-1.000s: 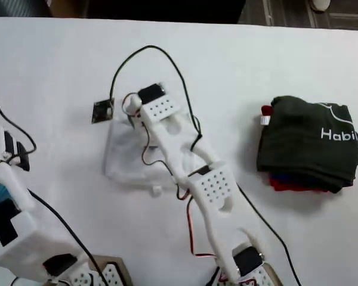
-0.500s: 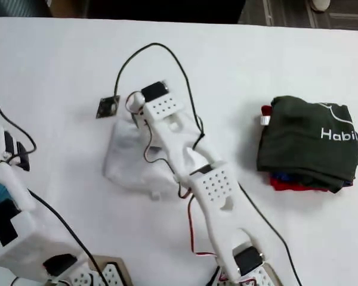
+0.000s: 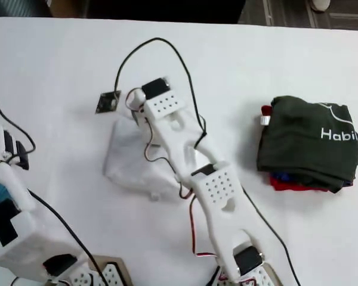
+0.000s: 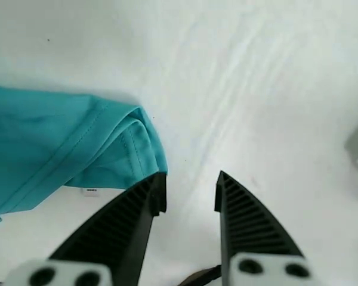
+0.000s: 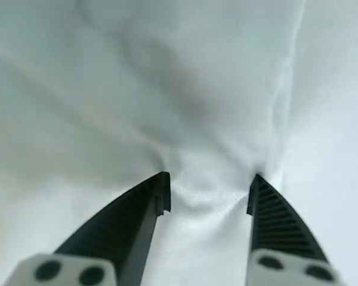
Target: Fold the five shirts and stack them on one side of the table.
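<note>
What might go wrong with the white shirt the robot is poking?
The right tool sits open with a bump of the white shirt between its tips. Closing might pinch too little cloth, so it slips out. The shirt is bunched, so tugging could crumple it more instead of folding it. The loose black cable near the shirt might snag.

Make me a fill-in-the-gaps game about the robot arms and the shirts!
The teal shirt lies beside the left gripper, whose jaws are ____.
The right gripper has its tips on a shirt coloured ____.
The lowest layer showing in the folded pile is ____.
Missing words: open, white, red.
</note>
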